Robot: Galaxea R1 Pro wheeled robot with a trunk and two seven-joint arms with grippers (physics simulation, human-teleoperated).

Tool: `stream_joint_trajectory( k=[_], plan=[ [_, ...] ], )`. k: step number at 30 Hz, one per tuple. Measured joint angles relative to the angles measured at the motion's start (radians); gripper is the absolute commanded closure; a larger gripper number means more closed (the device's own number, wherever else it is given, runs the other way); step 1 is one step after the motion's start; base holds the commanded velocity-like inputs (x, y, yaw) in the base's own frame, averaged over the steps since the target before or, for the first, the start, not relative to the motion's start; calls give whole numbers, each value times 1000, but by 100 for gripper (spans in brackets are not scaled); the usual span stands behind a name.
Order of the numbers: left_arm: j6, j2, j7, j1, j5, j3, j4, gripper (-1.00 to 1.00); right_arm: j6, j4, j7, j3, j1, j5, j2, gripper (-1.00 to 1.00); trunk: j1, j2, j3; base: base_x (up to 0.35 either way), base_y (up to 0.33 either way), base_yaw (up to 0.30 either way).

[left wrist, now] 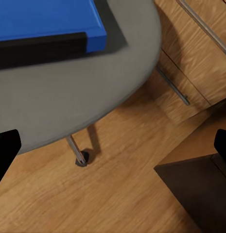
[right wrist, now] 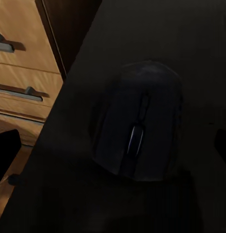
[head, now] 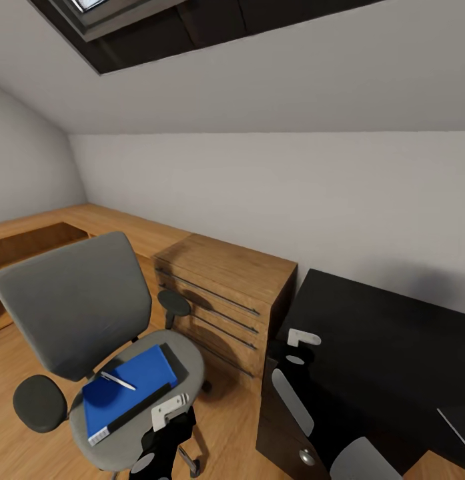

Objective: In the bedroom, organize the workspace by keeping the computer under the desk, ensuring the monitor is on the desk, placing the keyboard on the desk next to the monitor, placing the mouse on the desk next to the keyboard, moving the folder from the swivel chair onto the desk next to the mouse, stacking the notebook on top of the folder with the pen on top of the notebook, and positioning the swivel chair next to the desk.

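swivel chair (head: 79,313) at left, blue folder (head: 125,390) lying on its seat, pen (head: 117,381) on top of the folder | left tool (left wrist: 113,150) spread over chair's near edge | right tool (right wrist: 113,145) spread above mouse (right wrist: 138,121) on black counter (head: 385,347) at right | wooden drawer chest (head: 225,300) between

The blue folder (head: 129,390) lies flat on the grey swivel chair (head: 72,307) seat, the whitish pen (head: 117,380) across it — and the black mouse (right wrist: 137,121) rests on the desk (head: 385,347), right.
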Motion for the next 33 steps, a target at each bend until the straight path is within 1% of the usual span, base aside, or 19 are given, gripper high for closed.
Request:
stream_joint_trajectory(
  k=[4,17,23,33],
  plan=[
    [0,0,0,0,0,0,0,-100,0,20,0,-9,-2,-1,0,-100,0,0,0,0,0,0],
    [0,0,0,0,0,0,0,-100,-1,32,0,-11,-3,-2,-1,-100,0,0,0,1,0,0],
    [0,0,1,0,0,0,0,-100,-1,35,0,-11,-3,-2,-1,-100,0,0,0,149,0,0],
    [0,0,0,0,2,0,2,-100,-1,36,0,-11,-3,-2,-1,-100,0,0,0,20,0,0]
  ],
)
